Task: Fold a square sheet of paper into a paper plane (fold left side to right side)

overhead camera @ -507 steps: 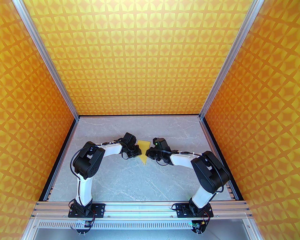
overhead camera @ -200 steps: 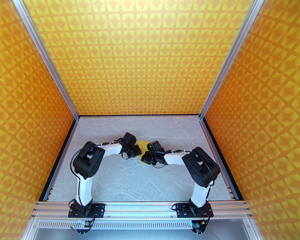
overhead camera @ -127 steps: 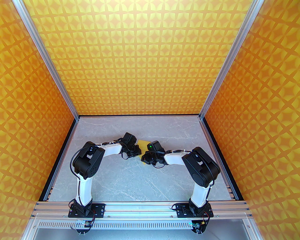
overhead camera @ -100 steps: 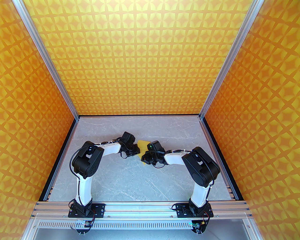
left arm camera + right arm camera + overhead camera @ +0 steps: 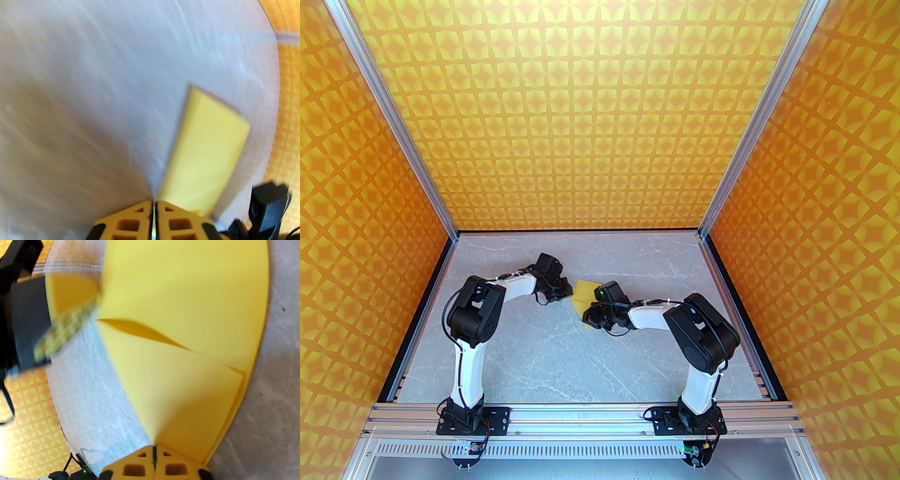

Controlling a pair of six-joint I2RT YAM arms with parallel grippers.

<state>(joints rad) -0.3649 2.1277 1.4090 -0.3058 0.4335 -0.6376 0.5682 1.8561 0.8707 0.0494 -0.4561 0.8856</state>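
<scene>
The paper plane (image 5: 585, 299) is plain yellow paper, partly folded, lying on the grey table (image 5: 543, 356) between both arms. In the right wrist view the paper plane (image 5: 187, 310) shows a raised flap edge across its middle. My right gripper (image 5: 587, 321) is shut, and its tips (image 5: 154, 451) rest at the paper's near end. My left gripper (image 5: 568, 293) is shut just left of the paper. In the blurred left wrist view its tips (image 5: 153, 206) meet the corner of the paper plane (image 5: 206, 150). I cannot tell whether either gripper pinches paper.
Orange-yellow star-patterned walls (image 5: 600, 117) enclose the table on three sides, with aluminium posts (image 5: 436, 201) at the back corners. Bare grey table lies in front of both grippers, towards the arm bases (image 5: 473, 417).
The right gripper moved left onto the paper and has held still since. In the last half second the left gripper pulled back to the left and away, uncovering the paper's left edge.
</scene>
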